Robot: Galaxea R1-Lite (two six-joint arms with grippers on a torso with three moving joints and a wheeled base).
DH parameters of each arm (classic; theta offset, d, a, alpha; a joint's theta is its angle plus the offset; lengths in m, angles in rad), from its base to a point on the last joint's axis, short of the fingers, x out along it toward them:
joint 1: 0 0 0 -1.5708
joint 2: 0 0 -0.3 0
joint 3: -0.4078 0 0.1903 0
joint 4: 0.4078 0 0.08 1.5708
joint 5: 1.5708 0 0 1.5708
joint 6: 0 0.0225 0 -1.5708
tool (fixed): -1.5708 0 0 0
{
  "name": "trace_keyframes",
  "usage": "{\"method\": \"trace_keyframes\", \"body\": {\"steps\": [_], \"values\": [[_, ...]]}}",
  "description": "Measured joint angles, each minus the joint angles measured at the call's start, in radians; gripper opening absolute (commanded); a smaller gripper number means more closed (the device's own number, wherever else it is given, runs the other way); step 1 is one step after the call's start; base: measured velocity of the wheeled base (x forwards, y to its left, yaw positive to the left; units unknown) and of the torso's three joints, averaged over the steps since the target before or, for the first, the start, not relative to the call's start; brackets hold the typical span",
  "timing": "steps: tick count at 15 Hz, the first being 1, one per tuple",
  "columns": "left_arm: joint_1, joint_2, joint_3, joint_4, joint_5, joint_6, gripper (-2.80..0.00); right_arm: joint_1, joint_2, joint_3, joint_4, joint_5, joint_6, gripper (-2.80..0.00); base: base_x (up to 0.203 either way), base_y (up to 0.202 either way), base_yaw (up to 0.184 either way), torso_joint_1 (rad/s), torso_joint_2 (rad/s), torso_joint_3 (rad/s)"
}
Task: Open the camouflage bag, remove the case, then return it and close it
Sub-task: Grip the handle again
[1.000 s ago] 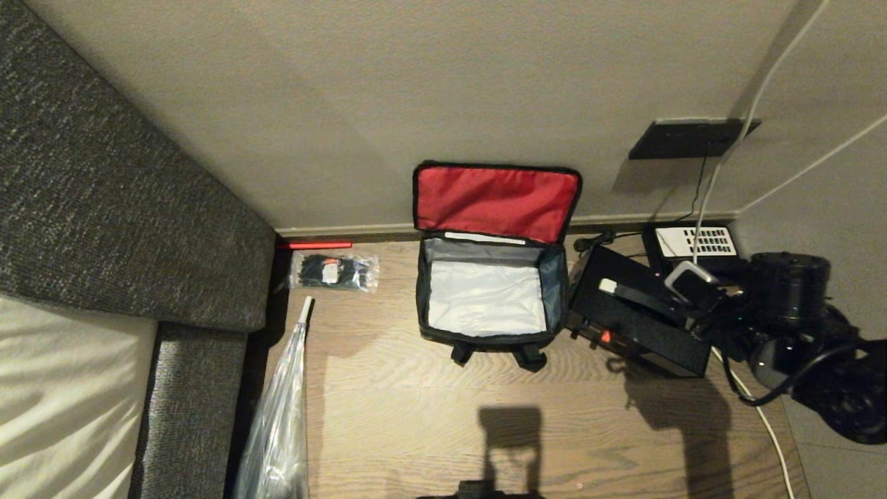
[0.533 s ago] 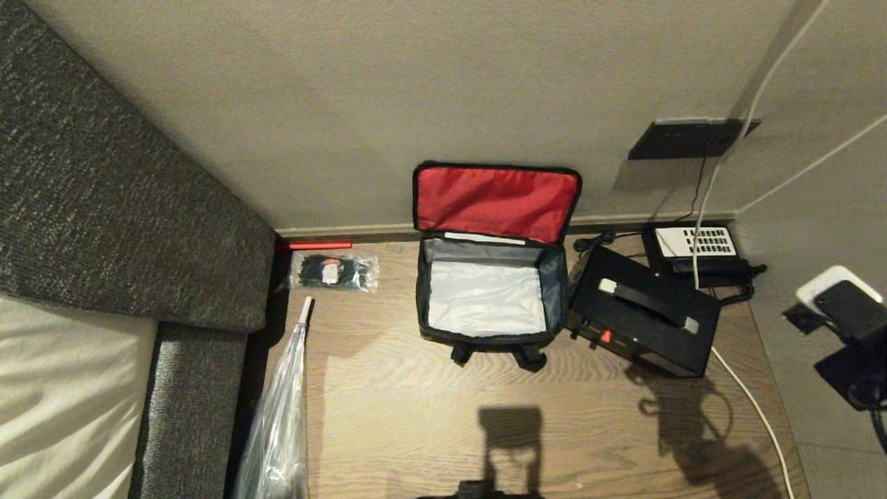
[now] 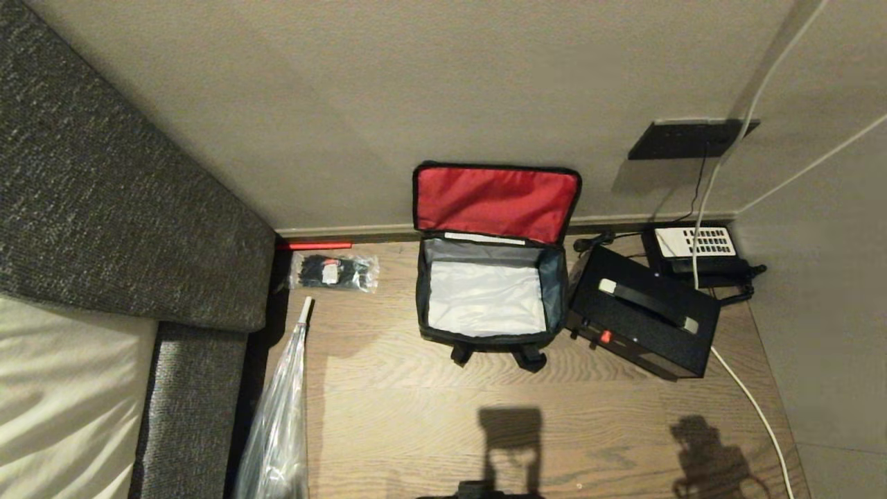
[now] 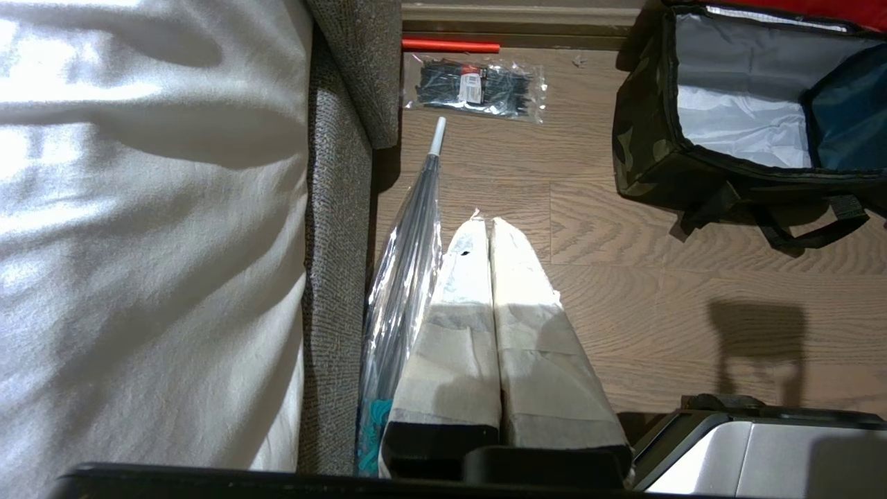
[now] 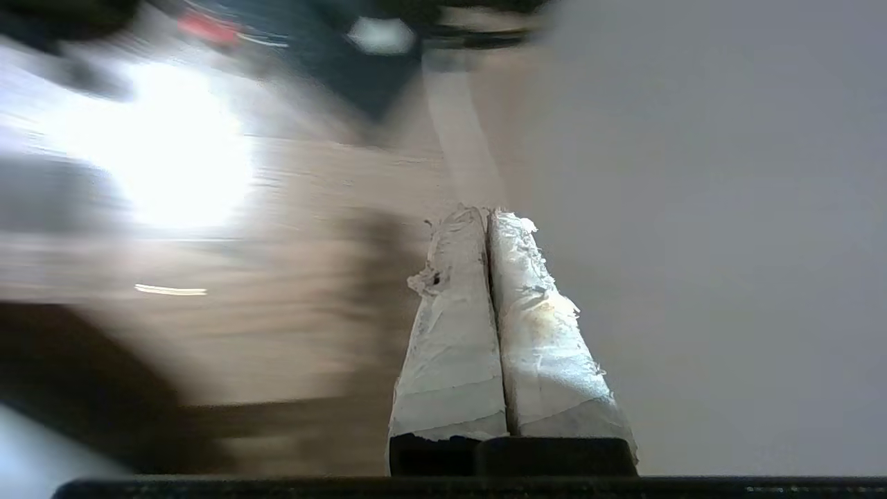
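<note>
While the left gripper [image 4: 490, 225] hangs over the floor [image 3: 416, 416] beside the bed, jaws pressed together on nothing, the camouflage bag [image 3: 488, 291] stands open against the back wall, red lid up, silvery inside bare. Just right of it lies the case [image 3: 641, 312], touching the bag's side. The right gripper [image 5: 487, 216], off at the right, has its jaws pressed together, holding nothing.

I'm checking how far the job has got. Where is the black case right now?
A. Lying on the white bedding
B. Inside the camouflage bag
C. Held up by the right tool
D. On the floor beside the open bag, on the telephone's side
D: the case lies on the wooden floor next to the camouflage bag, whose red-lined lid stands open over an empty silvery interior, near the telephone.
</note>
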Motion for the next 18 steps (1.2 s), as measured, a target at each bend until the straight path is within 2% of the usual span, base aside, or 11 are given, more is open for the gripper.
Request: {"method": "trace_keyframes", "body": {"steps": [1,2,4,6,11,18], "values": [[0.000,0.000,0.000,0.000,0.000,-0.001,-2.80,-0.020,-0.055,0.040,0.017,0.086,0.094,-2.80,0.000,0.000,0.000,0.000,0.00,0.000],[0.000,0.000,0.000,0.000,0.000,-0.001,-2.80,-0.043,-0.108,0.084,0.019,0.167,0.154,-2.80,0.000,0.000,0.000,0.000,0.00,0.000],[0.000,0.000,0.000,0.000,0.000,-0.001,-2.80,-0.075,-0.205,0.153,0.022,0.308,0.202,-2.80,0.000,0.000,0.000,0.000,0.00,0.000],[0.000,0.000,0.000,0.000,0.000,0.000,-2.80,-0.090,-0.308,0.180,0.084,0.397,0.231,-2.80,0.000,0.000,0.000,0.000,0.00,0.000],[0.000,0.000,0.000,0.000,0.000,-0.001,-2.80,-0.101,-0.523,0.191,0.123,0.423,0.268,-2.80,0.000,0.000,0.000,0.000,0.00,0.000],[0.000,0.000,0.000,0.000,0.000,-0.001,-2.80,-0.101,-0.578,0.193,0.124,0.421,0.293,-2.80,0.000,0.000,0.000,0.000,0.00,0.000]]}}
